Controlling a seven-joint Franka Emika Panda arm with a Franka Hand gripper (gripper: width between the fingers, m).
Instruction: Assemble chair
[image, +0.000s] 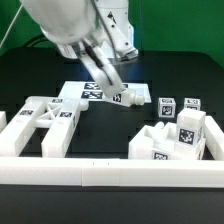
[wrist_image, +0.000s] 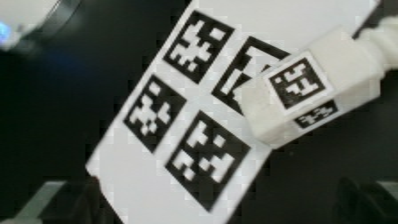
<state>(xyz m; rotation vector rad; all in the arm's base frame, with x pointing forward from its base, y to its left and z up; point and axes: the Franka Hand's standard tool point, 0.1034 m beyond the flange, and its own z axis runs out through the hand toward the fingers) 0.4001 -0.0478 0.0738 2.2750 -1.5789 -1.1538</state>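
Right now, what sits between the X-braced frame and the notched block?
Nothing: the exterior view shows bare black table between the frame and the block; the marker board lies farther back.

The black table (image: 40, 70) bears the marker board (image: 88, 92) near centre, the X-braced frame (image: 42, 122) at 9 o'clock, the notched block (image: 178, 137) at 4 and 2 small tagged cubes (image: 167, 104) at 3.

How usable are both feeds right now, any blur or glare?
Wrist view: soft throughout, though the marker board tags and the cube-ended peg are readable. Exterior view: the arm is washed out white, the X-braced frame reasonably sharp.
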